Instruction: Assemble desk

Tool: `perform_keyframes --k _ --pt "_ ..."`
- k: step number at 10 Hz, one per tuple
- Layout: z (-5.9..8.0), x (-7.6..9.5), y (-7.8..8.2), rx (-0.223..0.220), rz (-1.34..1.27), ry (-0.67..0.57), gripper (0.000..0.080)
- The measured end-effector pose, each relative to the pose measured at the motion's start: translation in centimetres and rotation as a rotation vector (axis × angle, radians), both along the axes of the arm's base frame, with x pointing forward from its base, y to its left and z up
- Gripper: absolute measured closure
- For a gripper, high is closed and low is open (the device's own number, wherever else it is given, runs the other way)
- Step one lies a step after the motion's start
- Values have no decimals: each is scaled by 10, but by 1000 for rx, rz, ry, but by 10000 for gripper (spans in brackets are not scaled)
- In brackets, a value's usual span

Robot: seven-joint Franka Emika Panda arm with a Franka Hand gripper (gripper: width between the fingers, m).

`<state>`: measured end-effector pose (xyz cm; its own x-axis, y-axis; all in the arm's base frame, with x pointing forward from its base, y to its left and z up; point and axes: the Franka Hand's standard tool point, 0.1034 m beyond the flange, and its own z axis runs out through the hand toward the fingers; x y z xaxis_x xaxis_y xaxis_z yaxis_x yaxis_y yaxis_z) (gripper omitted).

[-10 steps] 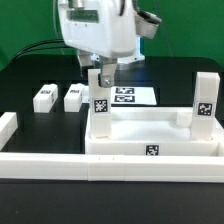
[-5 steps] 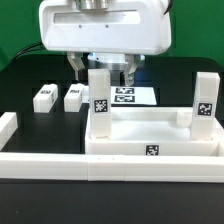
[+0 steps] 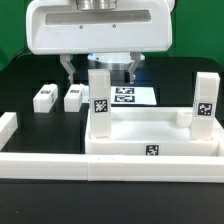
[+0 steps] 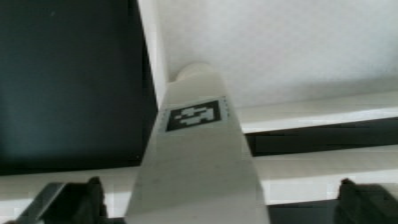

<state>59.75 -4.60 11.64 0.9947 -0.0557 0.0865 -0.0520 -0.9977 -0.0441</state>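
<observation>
The desk top point(image 3: 160, 132), a white rimmed tray with a tag on its front, lies just behind the front wall. One white tagged leg point(image 3: 100, 98) stands upright in its corner on the exterior view's left, and a second leg point(image 3: 205, 98) stands at the right corner. My gripper point(image 3: 100, 68) hangs over the left leg, open. Its fingers point(image 3: 71, 68) straddle the leg's top with a gap on each side. In the wrist view the leg point(image 4: 199, 140) runs up between the dark fingertips point(image 4: 71, 200) of the gripper point(image 4: 217, 205), touching neither.
Two loose white legs point(image 3: 43, 96) point(image 3: 73, 96) lie on the black table at the exterior view's left. The marker board point(image 3: 128, 96) lies behind the desk top. A low white border wall point(image 3: 60, 167) runs along the front, with an end piece point(image 3: 8, 124) at the left.
The hand has turned about a sixth of a turn around the left leg, from narrow side to broad side facing the camera, and shifted slightly right. Jaws stayed open; the leg has not moved.
</observation>
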Motion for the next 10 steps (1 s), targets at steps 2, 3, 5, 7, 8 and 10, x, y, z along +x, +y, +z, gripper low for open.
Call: perform_keyframes --k 2,3,5,7,8,10 --pt "0 0 -1 -11 110 -5 151" --pt "0 0 -2 -17 171 -7 151" --pt "0 0 -2 -16 158 -6 282" --pt "0 0 -2 -16 158 -6 513" --pt "0 0 -2 -15 150 -6 513" --pt "0 0 -2 -14 137 -5 513"
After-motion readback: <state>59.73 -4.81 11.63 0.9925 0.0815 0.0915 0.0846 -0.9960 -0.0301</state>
